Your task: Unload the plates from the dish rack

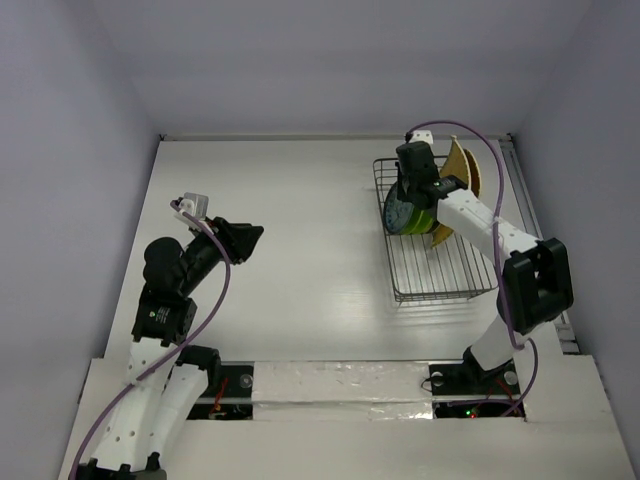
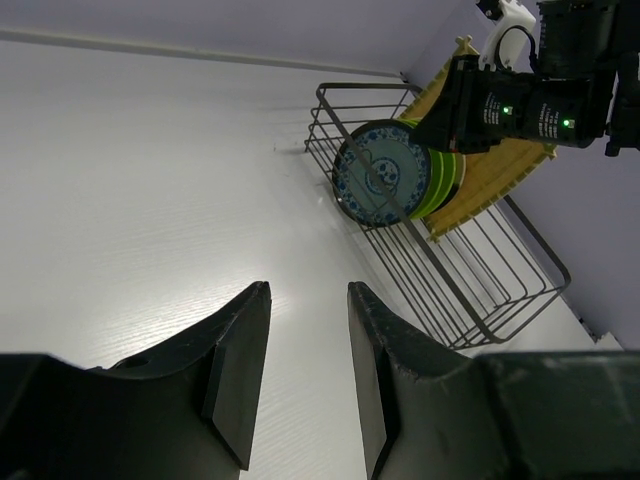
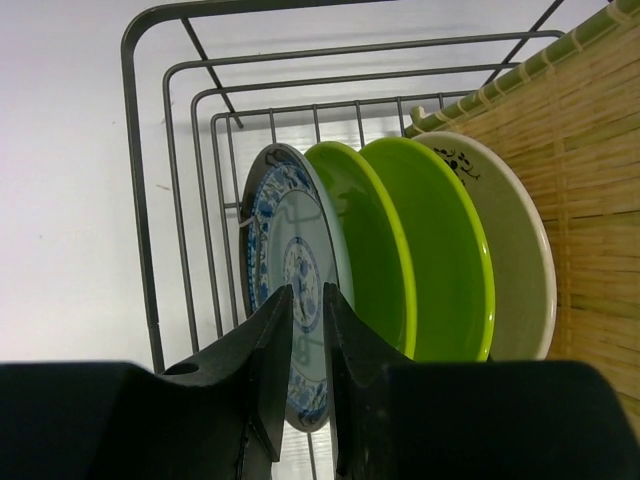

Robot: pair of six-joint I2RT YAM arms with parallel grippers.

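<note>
Right pincer (image 3: 308, 290): fingers drawn to a narrow slit, sitting at the near rim of the blue-patterned plate (image 3: 280, 230). I cannot tell whether they are biting the rim or only standing in front of it. Left pincer (image 2: 307, 290): spread, nothing between its fingers, over bare worktop (image 1: 300, 220), with the dish rack (image 1: 440, 270) well ahead of it and off to its right.

All the plates are upright in the rack. Right of my right fingers, in order: two lime-green plates (image 3: 365, 250), the cream plate (image 3: 515, 250), then the square yellow ribbed plate (image 3: 590, 150) leaning at the far end.

Risks, as I judge them:
- Thin bite on a glazed rim. If the fingers hold only the edge, the plate may pivot or slip out on lifting.
- The blue-patterned plate stands just beside the first lime-green one. A finger going behind it could nudge that neighbour and tip the row.
- The plate's foot is probably held by a prong. Pulling sideways rather than straight up may snag it and drag the whole rack.
- The rack's end wires are close on the left of the fingers, so a wide swing could strike them.
</note>
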